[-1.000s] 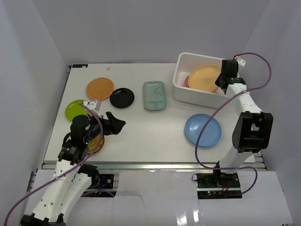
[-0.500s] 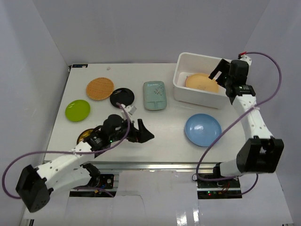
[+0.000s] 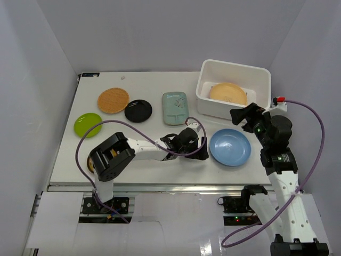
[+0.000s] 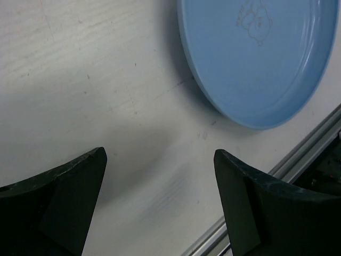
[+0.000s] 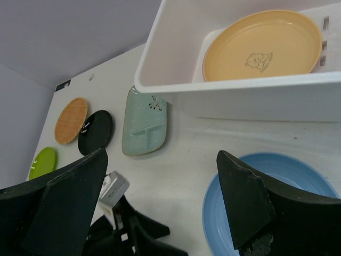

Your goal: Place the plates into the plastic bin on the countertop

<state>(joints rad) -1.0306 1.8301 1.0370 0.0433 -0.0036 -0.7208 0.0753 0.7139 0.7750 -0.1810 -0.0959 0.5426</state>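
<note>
The blue plate (image 3: 230, 147) lies flat on the countertop (image 3: 160, 85), near its front right. My left gripper (image 3: 204, 149) is stretched across the table just left of this plate. In the left wrist view the left gripper (image 4: 160, 181) is open over bare table, with the blue plate (image 4: 261, 58) ahead of its fingers. My right gripper (image 3: 241, 114) hangs open and empty between the blue plate and the plastic bin (image 3: 205, 101). A tan plate (image 3: 228, 94) lies inside the bin. The right wrist view shows the bin (image 5: 176, 90), the tan plate (image 5: 261, 45) and the blue plate (image 5: 303, 181).
Five more plates lie on the left half of the table: orange-brown (image 3: 113, 100), black (image 3: 138, 110), lime green (image 3: 88, 124), a pale teal rectangular one (image 3: 175, 108) and a brown-and-gold one partly hidden under the left arm. The left arm's links lie low across the table's front. A metal rail (image 3: 160, 186) runs along the front edge.
My right gripper has opened, left the tan plate in the bin and drawn back toward the front. My left arm has swung right across the table to the blue plate.
</note>
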